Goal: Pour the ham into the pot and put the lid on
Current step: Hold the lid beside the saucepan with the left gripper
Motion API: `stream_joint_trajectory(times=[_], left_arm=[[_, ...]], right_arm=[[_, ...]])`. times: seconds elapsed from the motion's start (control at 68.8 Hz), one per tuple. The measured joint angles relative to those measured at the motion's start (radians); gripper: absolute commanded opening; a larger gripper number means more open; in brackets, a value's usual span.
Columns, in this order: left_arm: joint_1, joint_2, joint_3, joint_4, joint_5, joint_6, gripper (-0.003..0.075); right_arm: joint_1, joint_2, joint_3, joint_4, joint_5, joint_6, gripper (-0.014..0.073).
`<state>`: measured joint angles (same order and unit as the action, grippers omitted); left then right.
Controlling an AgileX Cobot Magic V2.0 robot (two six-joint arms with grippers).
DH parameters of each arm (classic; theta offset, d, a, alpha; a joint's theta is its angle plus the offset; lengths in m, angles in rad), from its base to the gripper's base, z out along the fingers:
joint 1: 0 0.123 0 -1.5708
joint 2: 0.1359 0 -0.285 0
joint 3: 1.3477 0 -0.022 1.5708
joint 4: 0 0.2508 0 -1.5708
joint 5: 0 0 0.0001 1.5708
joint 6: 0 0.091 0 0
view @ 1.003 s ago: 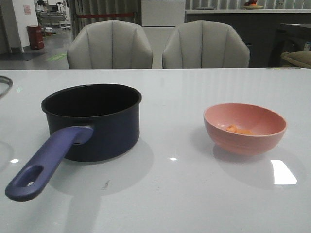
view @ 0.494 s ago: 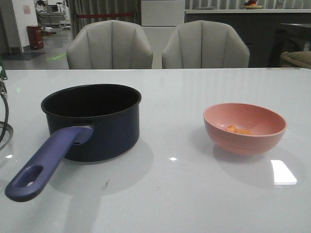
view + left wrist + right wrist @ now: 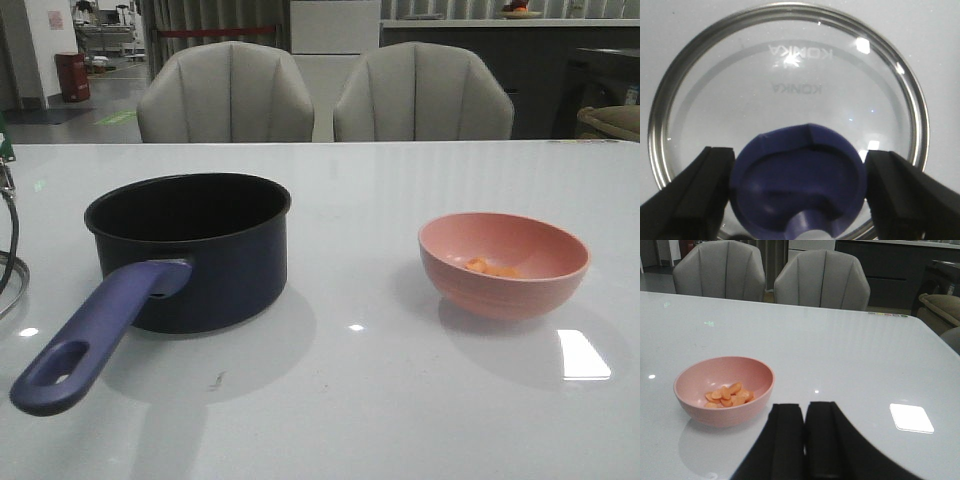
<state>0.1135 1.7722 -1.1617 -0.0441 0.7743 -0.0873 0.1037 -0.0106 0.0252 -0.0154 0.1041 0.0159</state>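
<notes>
The lid (image 3: 790, 65), clear glass with a steel rim, fills the left wrist view. My left gripper (image 3: 800, 167) is shut on its dark blue knob (image 3: 797, 185), one black finger pressed to each side. In the front view only a sliver of the lid's rim (image 3: 12, 272) shows at the far left edge. The navy pot (image 3: 200, 250) stands left of centre, its inside black and bare, its purplish handle (image 3: 90, 340) pointing toward me. The ham (image 3: 490, 267) lies in the pink bowl (image 3: 505, 290) on the right. My right gripper (image 3: 804, 409) is shut on nothing, beside the bowl (image 3: 725, 415) holding the ham (image 3: 729, 395).
Two grey chairs (image 3: 225, 95) (image 3: 422, 92) stand behind the far edge of the glossy white table (image 3: 400, 400). A dark cable (image 3: 14, 230) hangs at the left edge of the front view. A wide stretch of tabletop separates pot and bowl.
At the front view's left edge the lid's rim has dropped from higher up to lower and nearer, and a dark cable has come in. Pot, bowl and ham have not moved.
</notes>
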Motion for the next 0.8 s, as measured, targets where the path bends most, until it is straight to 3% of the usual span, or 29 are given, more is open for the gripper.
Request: stream_joint_trajectory(times=[0.334,0.553,0.8], left_arm=[[0.000,0.000,0.000,0.000,0.012,0.000,0.0538],[0.000,-0.005,0.000,0.000,0.012,0.000,0.0623],[-0.026,-0.022,0.000,0.019,0.008,0.042,0.0617]], right_arm=[[0.000,0.000,0.000,0.000,0.002,0.000,0.0149],[0.000,0.000,0.000,0.000,0.002,0.000,0.0149],[0.000,0.000,0.000,0.000,0.002,0.000,0.0149]])
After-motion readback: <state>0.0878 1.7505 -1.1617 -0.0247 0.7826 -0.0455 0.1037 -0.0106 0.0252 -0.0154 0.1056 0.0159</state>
